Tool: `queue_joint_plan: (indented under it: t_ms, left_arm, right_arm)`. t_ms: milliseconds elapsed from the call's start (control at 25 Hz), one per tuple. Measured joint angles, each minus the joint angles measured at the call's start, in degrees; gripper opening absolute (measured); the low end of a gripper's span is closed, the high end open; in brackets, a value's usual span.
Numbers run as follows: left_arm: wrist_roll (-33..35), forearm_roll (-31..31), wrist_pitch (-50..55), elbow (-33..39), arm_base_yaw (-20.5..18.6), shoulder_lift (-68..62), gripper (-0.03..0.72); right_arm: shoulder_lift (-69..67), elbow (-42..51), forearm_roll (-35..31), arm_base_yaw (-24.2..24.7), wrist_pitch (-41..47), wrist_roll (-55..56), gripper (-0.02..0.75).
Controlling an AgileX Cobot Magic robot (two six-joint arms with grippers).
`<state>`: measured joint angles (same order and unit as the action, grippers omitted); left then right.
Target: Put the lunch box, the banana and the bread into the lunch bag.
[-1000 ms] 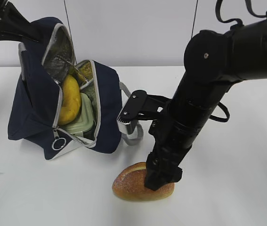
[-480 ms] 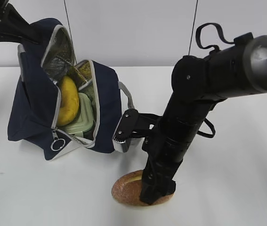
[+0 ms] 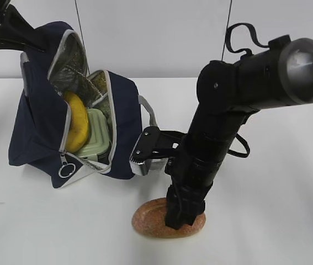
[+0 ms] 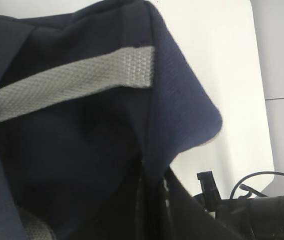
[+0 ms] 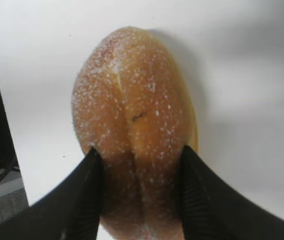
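right gripper [image 5: 139, 192]: fingers down either side of the bread [image 5: 134, 125], both pressed against its crust; looks like it's got a grip on it
bread: flat on the white table [image 3: 266, 221], just in front of the lunch bag [image 3: 40, 127]
left gripper: in sight; clamped tight on the bag's top edge, holding it up
bag: unzipped, banana [image 3: 78, 120] and lunch box [image 3: 96, 135] inside

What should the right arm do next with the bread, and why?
Probably lift it straight up. The right gripper has its fingers pressed against both sides of the bread, which lies on the table. The banana and lunch box already sit in the lunch bag, which the left gripper holds open.
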<state>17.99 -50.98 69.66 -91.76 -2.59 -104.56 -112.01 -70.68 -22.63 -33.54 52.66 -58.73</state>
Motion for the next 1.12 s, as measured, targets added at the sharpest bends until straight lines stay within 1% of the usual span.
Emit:
queue_joint_plan:
  t_ms: [120,240,320,480,560,680,960,1040,1120]
  left_arm:
    - [0.0,0.0,0.0,0.0,0.0,0.0,-0.017]
    - [0.0,0.0,0.0,0.0,0.0,0.0,-0.017]
    - [0.0,0.0,0.0,0.0,0.0,0.0,-0.017]
    - [0.0,0.03,0.0,0.0,0.0,0.0,-0.017]
    - [0.0,0.13,0.0,0.0,0.0,0.0,-0.017]
    - [0.0,0.36,0.0,0.0,0.0,0.0,-0.017]
    - [0.0,0.36,0.0,0.0,0.0,0.0,-0.017]
    - [0.0,0.36,0.0,0.0,0.0,0.0,-0.017]
    - [0.0,0.36,0.0,0.0,0.0,0.0,-0.017]
  right_arm:
    - [-0.33,-3.15,3.22,0.0,3.85,3.24,0.333]
    - [-0.33,-7.65,7.49,0.0,10.23,7.54,0.332]
    - [-0.33,-11.01,8.93,0.0,14.48,9.91,0.332]
    - [-0.1,-17.59,10.72,0.0,16.27,15.61,0.332]
    - [0.49,-20.35,12.93,0.0,17.0,19.11,0.332]
    - [2.31,-23.9,15.26,0.0,17.51,21.51,0.332]
    - [4.24,-31.47,15.03,0.0,17.77,25.82,0.332]
    - [4.32,-32.75,13.79,0.0,17.77,26.73,0.332]
    - [4.32,-33.09,10.66,0.0,17.86,28.12,0.331]
